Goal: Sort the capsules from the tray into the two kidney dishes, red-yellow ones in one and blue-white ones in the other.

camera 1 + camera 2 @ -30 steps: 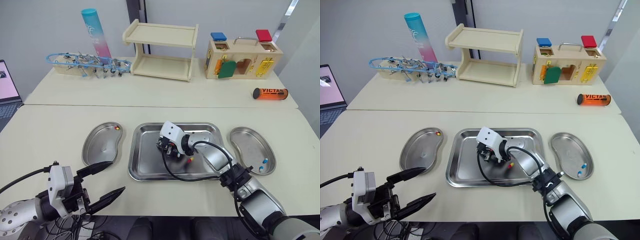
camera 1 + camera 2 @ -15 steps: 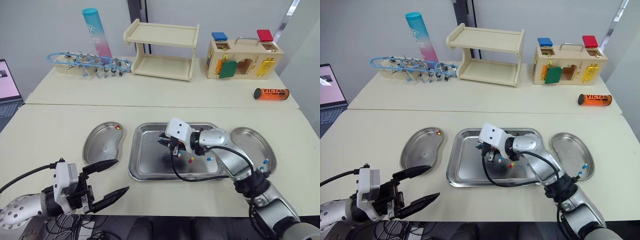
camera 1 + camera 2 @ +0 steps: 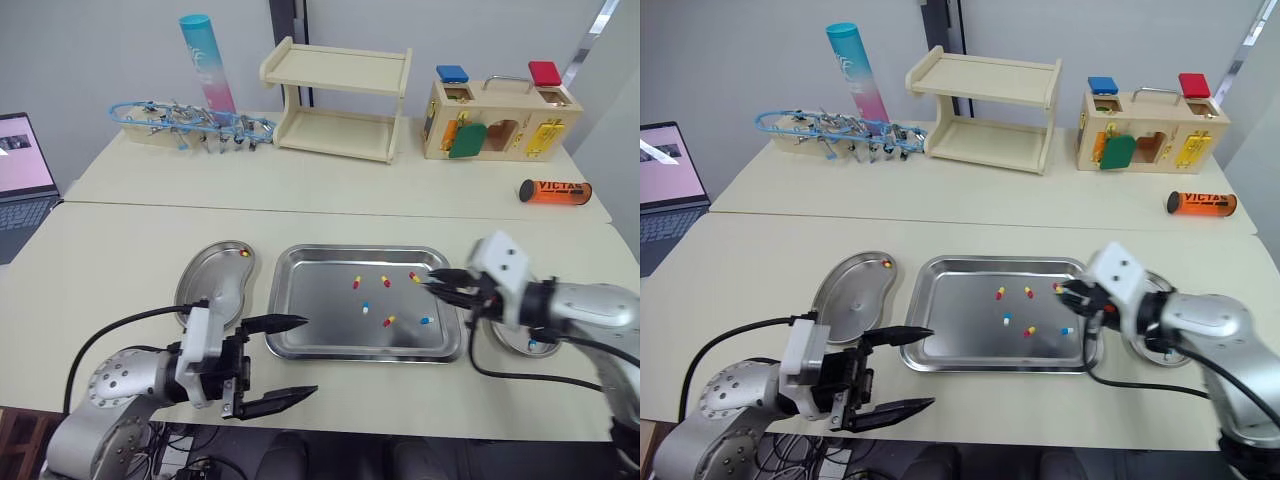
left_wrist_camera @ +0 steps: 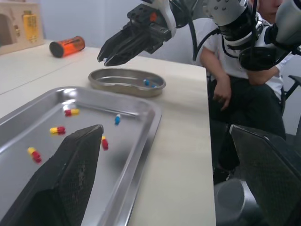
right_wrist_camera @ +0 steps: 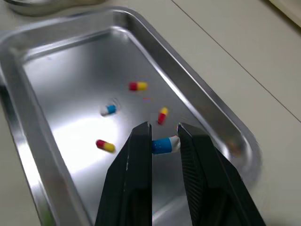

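The right gripper (image 5: 163,132) is closed down to a narrow gap, pinching a blue-white capsule (image 5: 165,144) crosswise between its two fingertips. It hangs above the right end of the tray (image 3: 362,250), just beside the right kidney dish (image 4: 116,88), which holds blue-white capsules. Several capsules of both colours lie loose in the tray. The left gripper (image 3: 310,355) is spread wide and empty, near the tray's near-left corner. The left kidney dish (image 3: 205,288) holds one red-yellow capsule (image 3: 243,254).
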`<state>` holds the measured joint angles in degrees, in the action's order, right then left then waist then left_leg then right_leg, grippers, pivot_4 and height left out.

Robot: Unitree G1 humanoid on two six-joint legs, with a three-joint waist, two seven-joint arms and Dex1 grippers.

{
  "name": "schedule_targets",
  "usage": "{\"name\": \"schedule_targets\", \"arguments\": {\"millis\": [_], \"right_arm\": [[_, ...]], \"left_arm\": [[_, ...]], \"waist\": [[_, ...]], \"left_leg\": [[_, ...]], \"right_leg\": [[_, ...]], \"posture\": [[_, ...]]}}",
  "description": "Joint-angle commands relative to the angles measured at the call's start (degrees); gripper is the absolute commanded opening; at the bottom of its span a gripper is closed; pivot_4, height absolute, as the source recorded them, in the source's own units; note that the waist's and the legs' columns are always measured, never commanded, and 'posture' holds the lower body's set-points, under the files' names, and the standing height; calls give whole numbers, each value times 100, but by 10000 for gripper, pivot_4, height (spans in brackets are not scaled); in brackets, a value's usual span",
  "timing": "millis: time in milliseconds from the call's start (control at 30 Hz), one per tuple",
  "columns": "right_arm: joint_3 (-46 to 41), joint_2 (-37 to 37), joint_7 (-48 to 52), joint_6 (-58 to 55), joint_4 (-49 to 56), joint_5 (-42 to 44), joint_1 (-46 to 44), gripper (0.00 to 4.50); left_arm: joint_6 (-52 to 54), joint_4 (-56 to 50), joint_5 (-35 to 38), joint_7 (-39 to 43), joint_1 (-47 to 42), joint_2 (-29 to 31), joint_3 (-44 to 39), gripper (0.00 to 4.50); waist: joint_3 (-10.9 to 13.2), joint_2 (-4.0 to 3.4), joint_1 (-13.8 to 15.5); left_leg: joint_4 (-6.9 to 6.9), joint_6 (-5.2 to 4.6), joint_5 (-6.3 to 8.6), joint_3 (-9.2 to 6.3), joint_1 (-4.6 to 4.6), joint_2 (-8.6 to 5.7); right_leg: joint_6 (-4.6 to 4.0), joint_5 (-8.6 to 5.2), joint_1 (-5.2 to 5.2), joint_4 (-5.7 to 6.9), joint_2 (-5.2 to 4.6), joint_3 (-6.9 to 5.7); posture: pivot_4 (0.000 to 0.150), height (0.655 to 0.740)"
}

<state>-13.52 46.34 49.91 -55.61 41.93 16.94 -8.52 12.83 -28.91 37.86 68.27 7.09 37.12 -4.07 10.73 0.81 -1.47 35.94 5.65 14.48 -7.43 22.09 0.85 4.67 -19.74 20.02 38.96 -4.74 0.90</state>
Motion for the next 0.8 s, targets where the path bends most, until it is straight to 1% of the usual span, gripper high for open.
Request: {"name": "schedule_targets", "arguments": {"millis": [33,133,200,267,433,467,500,567,733,800], "right_arm": [[-643,389,26,298,-100,-99,429,5618],[-874,622,-85,595,-525,-267,770,5618],[-826,717,-137,858,-976,-451,1029,5618],[-646,711,-328,1123,-1456,-638,1065,5618],[-348,728,-555,1266,-1869,-771,863,5618],[-309,749,-546,1228,-1897,-743,826,12773],[-289,767,-535,1209,-1917,-718,811,14957],[-291,780,-558,1222,-1941,-714,767,21129],[-525,932,-419,1178,-1891,-575,715,37058],[-633,968,-314,1283,-1857,-498,785,44428]], "left_arm": [[-156,33,-58,-29,-234,-121,155,45000],[-185,93,-102,-33,-351,-192,285,45000],[-182,103,-111,-50,-392,-224,355,45000],[-166,95,-112,-91,-407,-259,382,45000],[-147,27,-101,-173,-396,-272,412,45000],[-139,13,-92,-202,-392,-276,411,45000],[-134,-1,-91,-225,-386,-281,416,45000],[-122,-12,-74,-257,-379,-282,405,45000],[-47,2,-4,-365,-376,-273,369,45000],[-47,16,-8,-402,-386,-288,380,45000]], "waist": [[0,0,-18],[0,0,-62],[0,0,-51],[1,2,-39],[0,-1,-45],[0,-1,-43],[0,-1,-39],[0,-1,-32],[0,-1,-27],[0,-1,-27]], "left_leg": [[0,0,0,0,0,0],[1,0,0,9,-9,0],[1,0,0,10,-10,0],[1,0,0,10,-9,0],[2,0,0,12,-10,1],[2,0,0,11,-9,1],[2,1,-1,11,-9,1],[3,1,-1,11,-8,0],[2,1,-1,9,-8,1],[3,1,-1,10,-8,0]], "right_leg": [[0,0,0,2,0,-1],[0,0,-4,3,0,9],[1,0,-6,3,0,10],[1,0,-8,1,0,8],[1,0,-7,2,-1,10],[1,0,-7,2,-1,9],[1,0,-7,1,-1,9],[2,0,-8,1,-1,8],[2,0,-8,0,-1,7],[2,0,-8,0,-1,6]], "posture": [[1500,7400],[1500,7400],[1500,7400],[1500,7400],[1500,7400],[1500,7400],[1500,7400],[1500,7400],[1500,7400],[1500,7400]]}}
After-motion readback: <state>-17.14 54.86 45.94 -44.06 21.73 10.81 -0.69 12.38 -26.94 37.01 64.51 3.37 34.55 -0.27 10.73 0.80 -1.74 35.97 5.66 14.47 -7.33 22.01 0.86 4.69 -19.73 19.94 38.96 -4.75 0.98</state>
